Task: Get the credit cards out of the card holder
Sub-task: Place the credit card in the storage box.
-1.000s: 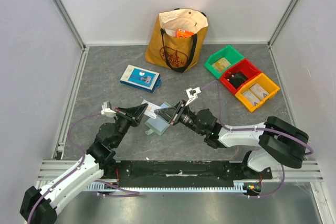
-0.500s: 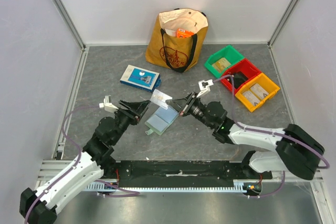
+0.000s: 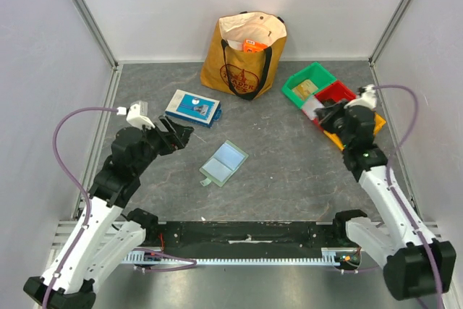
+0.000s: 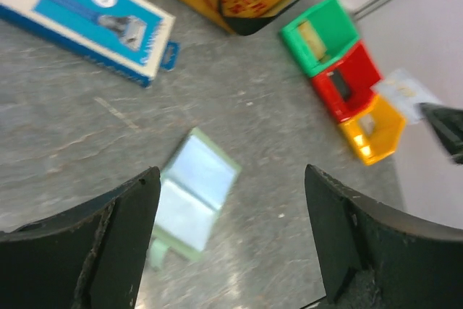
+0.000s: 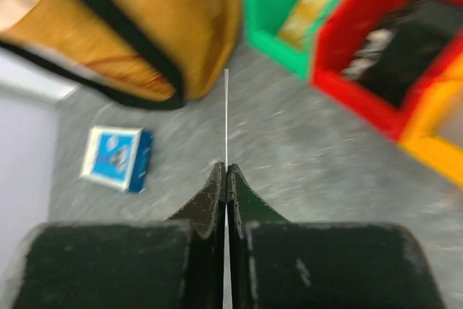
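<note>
My right pincer (image 5: 226, 173) pinches a thin pale credit card (image 5: 226, 117) edge-on near the red plastic bin (image 4: 365, 70) at two o'clock; I'd lower before letting go. My left pincer (image 3: 176, 133) is spread, empty. The pale green folding card holder (image 3: 224, 162) lies open on the grey desk (image 3: 289, 171), centre.

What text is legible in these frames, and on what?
"TRADER": red round logo on the tote bag; remaining letters too small.
Blue-and-white box: print too small and blurred.
Green bin contents: nothing readable.
Credit card in the right hand: edge-on or blurred, unreadable.
</note>
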`<action>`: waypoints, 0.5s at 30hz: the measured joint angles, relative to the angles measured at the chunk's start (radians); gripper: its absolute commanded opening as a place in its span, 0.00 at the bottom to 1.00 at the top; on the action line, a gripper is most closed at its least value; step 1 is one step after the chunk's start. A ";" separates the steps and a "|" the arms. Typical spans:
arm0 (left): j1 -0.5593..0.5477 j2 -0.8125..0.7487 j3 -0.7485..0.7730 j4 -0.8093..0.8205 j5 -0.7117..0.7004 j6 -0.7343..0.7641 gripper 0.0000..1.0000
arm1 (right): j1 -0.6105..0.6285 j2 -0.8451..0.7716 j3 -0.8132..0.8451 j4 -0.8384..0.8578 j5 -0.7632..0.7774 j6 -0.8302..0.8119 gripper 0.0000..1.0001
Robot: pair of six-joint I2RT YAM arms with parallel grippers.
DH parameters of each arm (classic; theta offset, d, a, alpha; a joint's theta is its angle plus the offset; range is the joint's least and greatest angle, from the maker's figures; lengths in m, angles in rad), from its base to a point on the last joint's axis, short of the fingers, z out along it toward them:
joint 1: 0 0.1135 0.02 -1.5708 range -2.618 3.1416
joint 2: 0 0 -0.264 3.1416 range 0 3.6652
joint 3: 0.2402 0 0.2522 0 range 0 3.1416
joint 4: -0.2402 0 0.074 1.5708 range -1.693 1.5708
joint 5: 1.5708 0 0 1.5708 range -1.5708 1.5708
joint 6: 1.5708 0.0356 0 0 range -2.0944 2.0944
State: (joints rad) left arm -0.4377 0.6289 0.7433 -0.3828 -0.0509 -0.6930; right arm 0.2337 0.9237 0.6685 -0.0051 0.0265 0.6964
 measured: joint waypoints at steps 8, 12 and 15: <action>0.084 0.036 0.033 -0.091 0.060 0.187 0.90 | -0.432 0.104 0.131 -0.212 -0.035 -0.093 0.00; 0.084 0.016 0.000 -0.110 0.031 0.224 0.91 | -0.511 0.235 0.163 -0.245 -0.039 -0.106 0.00; 0.084 0.003 -0.005 -0.132 -0.009 0.243 0.91 | -0.524 0.317 0.169 -0.256 -0.047 -0.114 0.00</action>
State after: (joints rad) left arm -0.3538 0.6323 0.7380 -0.5152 -0.0597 -0.4496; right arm -0.2901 1.2404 0.8375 -0.2615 -0.0204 0.5823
